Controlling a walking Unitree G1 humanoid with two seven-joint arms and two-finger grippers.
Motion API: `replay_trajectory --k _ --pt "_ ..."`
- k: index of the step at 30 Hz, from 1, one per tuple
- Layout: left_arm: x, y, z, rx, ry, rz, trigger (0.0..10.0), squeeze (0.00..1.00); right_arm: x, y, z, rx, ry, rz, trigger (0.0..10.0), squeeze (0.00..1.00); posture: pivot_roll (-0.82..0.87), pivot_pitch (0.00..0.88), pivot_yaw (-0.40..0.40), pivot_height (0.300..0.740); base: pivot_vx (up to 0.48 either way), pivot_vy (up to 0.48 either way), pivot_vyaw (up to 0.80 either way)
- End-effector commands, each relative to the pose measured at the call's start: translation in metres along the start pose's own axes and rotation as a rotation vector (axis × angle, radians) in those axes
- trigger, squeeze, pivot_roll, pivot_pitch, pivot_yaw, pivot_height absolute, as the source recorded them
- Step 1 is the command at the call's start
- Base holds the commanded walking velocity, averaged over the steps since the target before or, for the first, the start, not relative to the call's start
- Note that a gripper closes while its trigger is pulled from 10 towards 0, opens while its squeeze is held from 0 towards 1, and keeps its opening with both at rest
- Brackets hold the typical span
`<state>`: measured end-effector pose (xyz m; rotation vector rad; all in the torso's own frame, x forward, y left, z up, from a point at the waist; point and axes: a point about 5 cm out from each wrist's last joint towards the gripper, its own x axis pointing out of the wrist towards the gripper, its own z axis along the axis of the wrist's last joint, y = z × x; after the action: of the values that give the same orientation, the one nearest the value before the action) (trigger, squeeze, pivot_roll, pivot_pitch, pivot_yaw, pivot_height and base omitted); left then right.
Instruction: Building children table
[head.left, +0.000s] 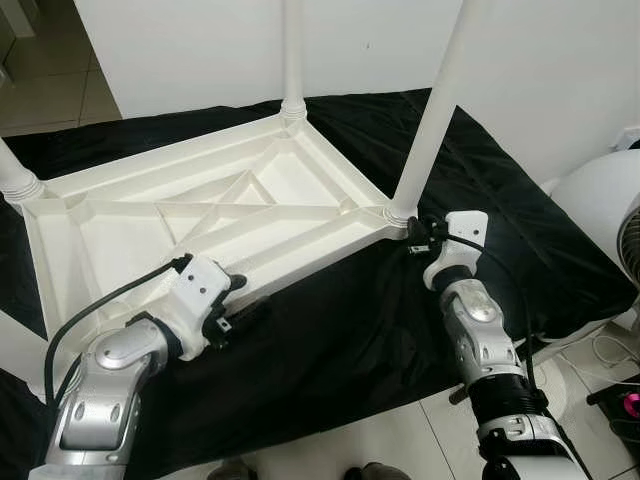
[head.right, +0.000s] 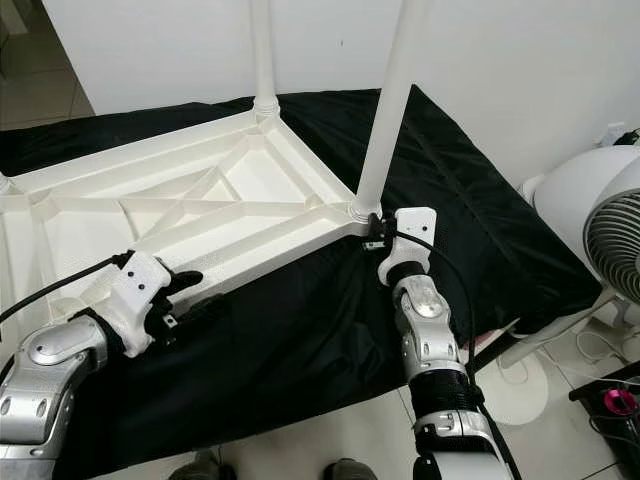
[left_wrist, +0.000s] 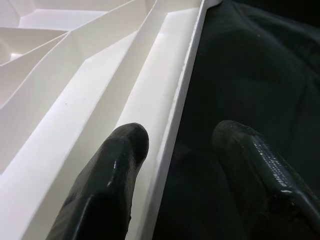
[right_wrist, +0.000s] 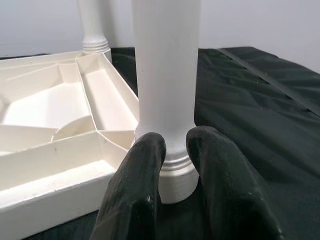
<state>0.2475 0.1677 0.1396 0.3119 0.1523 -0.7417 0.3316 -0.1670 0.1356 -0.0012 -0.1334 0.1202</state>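
The white tabletop (head.left: 200, 215) is laid upside down on a black cloth (head.left: 330, 330), with 4 legs seen standing up from its corners. The right gripper (right_wrist: 175, 155) is placed at the base of the near right leg (head.left: 432, 110); its fingers (right_wrist: 137, 185) are spread less wide than the collar, and it cannot be told whether the leg is actually pinched. The left gripper (left_wrist: 170, 165) is held open astride the tabletop's near rim, 1 finger inside the tray and 1 over the cloth.

A slip is judged the main risk: the leg is smooth and round, so it could be turned poorly or left loose in its socket. The light tabletop could also be slid on the cloth if the rim is not clamped.
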Motion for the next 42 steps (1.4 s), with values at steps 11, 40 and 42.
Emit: replay_trajectory --k 11,40,42 --pt "-0.001 0.006 -0.027 -0.009 0.144 0.067 10.0 0.0 -0.001 0.0 -0.003 -0.001 -0.002 -0.006 10.0 0.0 -0.01 0.001 0.02 0.74 0.0 0.0 0.0" --pt "0.051 -0.027 0.005 -0.031 -0.005 -0.052 0.0 0.0 -0.002 -0.003 -0.002 0.001 -0.013 -0.045 10.0 0.0 -0.04 0.028 0.044 0.74 0.0 0.0 0.0" --pt "0.053 -0.028 0.006 -0.03 -0.01 -0.055 0.0 0.0 -0.002 -0.004 -0.002 0.002 -0.014 -0.048 10.0 0.0 -0.04 0.028 0.044 0.74 0.0 0.0 0.0"
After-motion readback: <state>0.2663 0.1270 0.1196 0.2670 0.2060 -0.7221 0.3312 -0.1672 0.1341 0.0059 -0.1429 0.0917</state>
